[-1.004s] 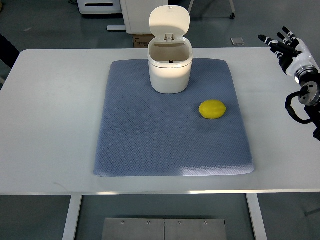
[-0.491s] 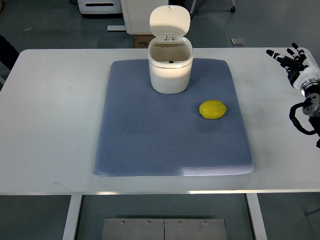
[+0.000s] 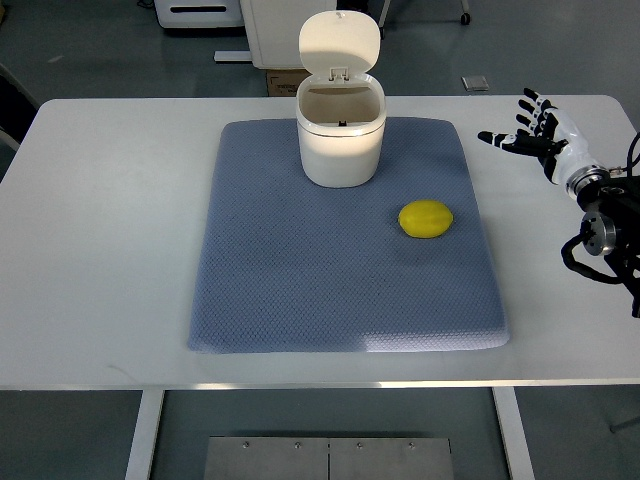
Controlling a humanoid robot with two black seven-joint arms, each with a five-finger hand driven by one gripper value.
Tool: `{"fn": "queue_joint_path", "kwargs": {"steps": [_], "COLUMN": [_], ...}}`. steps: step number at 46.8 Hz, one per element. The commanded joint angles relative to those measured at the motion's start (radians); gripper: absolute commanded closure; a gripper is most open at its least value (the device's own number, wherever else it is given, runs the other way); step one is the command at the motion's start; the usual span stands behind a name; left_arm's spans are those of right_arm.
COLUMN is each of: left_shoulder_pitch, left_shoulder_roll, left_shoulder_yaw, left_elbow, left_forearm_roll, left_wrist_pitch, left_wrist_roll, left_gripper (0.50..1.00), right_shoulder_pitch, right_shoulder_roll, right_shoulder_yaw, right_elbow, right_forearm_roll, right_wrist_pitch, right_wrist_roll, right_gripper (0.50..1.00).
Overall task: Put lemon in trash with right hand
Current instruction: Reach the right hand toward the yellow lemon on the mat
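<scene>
A yellow lemon point(image 3: 426, 218) lies on the right half of the blue-grey mat point(image 3: 300, 280). The white trash bin point(image 3: 340, 135) stands at the mat's far middle with its lid flipped up and its mouth showing. My right hand point(image 3: 527, 133) hovers over the white table to the right of the mat, beyond and right of the lemon, with its fingers spread and nothing in them. Its arm comes in from the right edge. The left arm is out of the picture.
The white table point(image 3: 100, 250) reaches well past the mat to the left and right. Beyond its far edge are a white cabinet point(image 3: 290, 30) and a cardboard box point(image 3: 283, 80) on the floor.
My right hand has swung left and slightly nearer, from the table's far right corner toward the mat. The lemon and the bin have stayed put.
</scene>
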Motion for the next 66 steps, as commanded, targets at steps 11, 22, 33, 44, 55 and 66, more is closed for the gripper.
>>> {"fn": "queue_joint_path", "kwargs": {"steps": [11, 22, 33, 44, 55, 66], "left_shoulder_pitch": [-0.001, 0.001, -0.001, 0.001, -0.001, 0.001], "left_shoulder_roll": [0.0, 0.0, 0.0, 0.0, 0.0, 0.0], "left_shoulder_yaw": [0.0, 0.0, -0.002, 0.0, 0.0, 0.0], "left_elbow": [0.0, 0.0, 0.0, 0.0, 0.0, 0.0], "left_forearm_roll": [-0.001, 0.0, -0.001, -0.001, -0.001, 0.001], "left_wrist_pitch": [0.0, 0.0, 0.0, 0.0, 0.0, 0.0], "left_wrist_roll": [0.0, 0.0, 0.0, 0.0, 0.0, 0.0], "left_gripper": [0.5, 0.5, 0.5, 0.5, 0.5, 0.5], "right_shoulder_pitch": [0.037, 0.068, 0.152, 0.245, 0.301, 0.305], "right_shoulder_roll": [-0.153, -0.244, -0.242, -0.225, -0.225, -0.205], "right_shoulder_yaw": [-0.109, -0.195, -0.394, -0.585, -0.66, -0.663], "right_elbow": [0.264, 0.41, 0.417, 0.437, 0.525, 0.563], "right_forearm_roll": [-0.198, -0.377, -0.466, -0.468, -0.468, -0.468], "right_wrist_pitch": [-0.005, -0.008, -0.081, -0.127, -0.159, -0.176], "right_wrist_roll": [0.041, 0.041, 0.042, 0.042, 0.019, -0.027], "right_gripper": [0.5, 0.5, 0.5, 0.511, 0.509, 0.515]}}
